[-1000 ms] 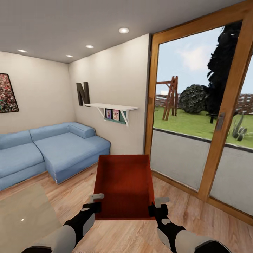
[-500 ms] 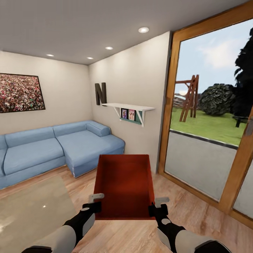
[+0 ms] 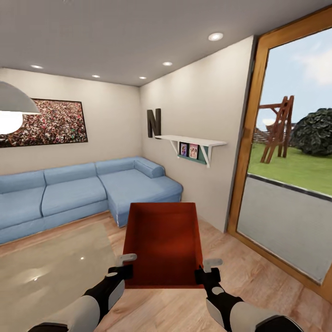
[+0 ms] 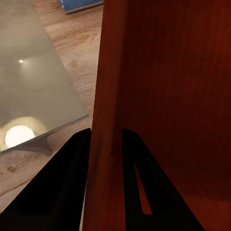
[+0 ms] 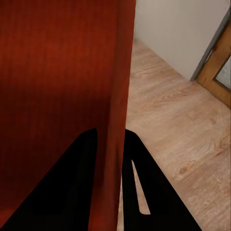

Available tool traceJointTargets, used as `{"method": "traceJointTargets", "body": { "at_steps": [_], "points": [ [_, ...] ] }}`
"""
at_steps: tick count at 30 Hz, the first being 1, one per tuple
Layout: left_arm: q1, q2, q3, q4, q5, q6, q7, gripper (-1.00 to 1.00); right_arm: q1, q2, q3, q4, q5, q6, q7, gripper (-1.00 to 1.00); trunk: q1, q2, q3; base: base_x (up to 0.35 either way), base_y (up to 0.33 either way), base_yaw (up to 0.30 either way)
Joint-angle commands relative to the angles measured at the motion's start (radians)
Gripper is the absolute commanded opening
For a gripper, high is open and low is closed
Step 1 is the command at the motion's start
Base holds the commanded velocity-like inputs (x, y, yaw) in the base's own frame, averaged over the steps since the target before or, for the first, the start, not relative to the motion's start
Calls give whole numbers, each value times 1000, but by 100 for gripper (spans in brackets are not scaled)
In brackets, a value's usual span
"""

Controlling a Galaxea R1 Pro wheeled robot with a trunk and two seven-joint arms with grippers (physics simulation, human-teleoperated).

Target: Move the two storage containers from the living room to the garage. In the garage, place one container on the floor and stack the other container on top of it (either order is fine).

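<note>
Two grippers: left gripper [image 3: 125, 266] and right gripper [image 3: 207, 271], nearest the camera, each pinching one side wall of the same bin at its near corners.
Left grip: wall of the storage container [image 4: 108, 96] caught between the two dark fingers [image 4: 62, 192], seen edge-on in the left wrist view.
Right grip: same on the opposite wall, storage container [image 5: 120, 86] clamped between the fingers [image 5: 79, 187].
Task's thing: one orange-red storage container [image 3: 163, 244], open side up, carried level, straight ahead between both arms and above the wood-plank floor [image 3: 258, 272].
Key relation: long axis pointing away from the trunk; holds symmetric, neither arm nearer; load bound to both arms, so any turn calls for the base, not one wrist.
Just beyond: glossy pale tabletop [image 3: 50, 272] at the left, glazed wooden door [image 3: 286, 193] at the right.
Farther: blue corner sofa [image 3: 92, 189], white shelf [image 3: 193, 140], letter N [image 3: 154, 122], framed picture [image 3: 50, 122], pendant lamp [image 3: 11, 106].
Stage, judged: living room yet, garage not reached; second container unplaced.
</note>
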Motion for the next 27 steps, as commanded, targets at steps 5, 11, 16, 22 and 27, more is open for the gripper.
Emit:
{"method": "traceJointTargets", "body": {
  "at_steps": [5, 11, 16, 22, 27],
  "points": [
    [-1, 14, 14, 2, 7, 2, 29, -100, -1, 0, -12, -3, 3, -8, -2, -100, 0, -1, -2, 0, 0, 300],
    [-1, 14, 14, 2, 7, 2, 29, -100, -1, 0, -12, -3, 3, -8, -2, -100, 0, -1, -2, 0, 0, 300],
    [-1, 14, 14, 2, 7, 2, 29, -100, -1, 0, -12, -3, 3, -8, -2, -100, 0, -1, -2, 0, 0, 300],
    [-1, 14, 14, 2, 7, 2, 29, -100, -1, 0, -12, -3, 3, -8, -2, -100, 0, -1, -2, 0, 0, 300],
    [-1, 14, 14, 2, 7, 2, 29, -100, -1, 0, -12, -3, 3, -8, -2, -100, 0, -1, -2, 0, 0, 300]
  ]
}}
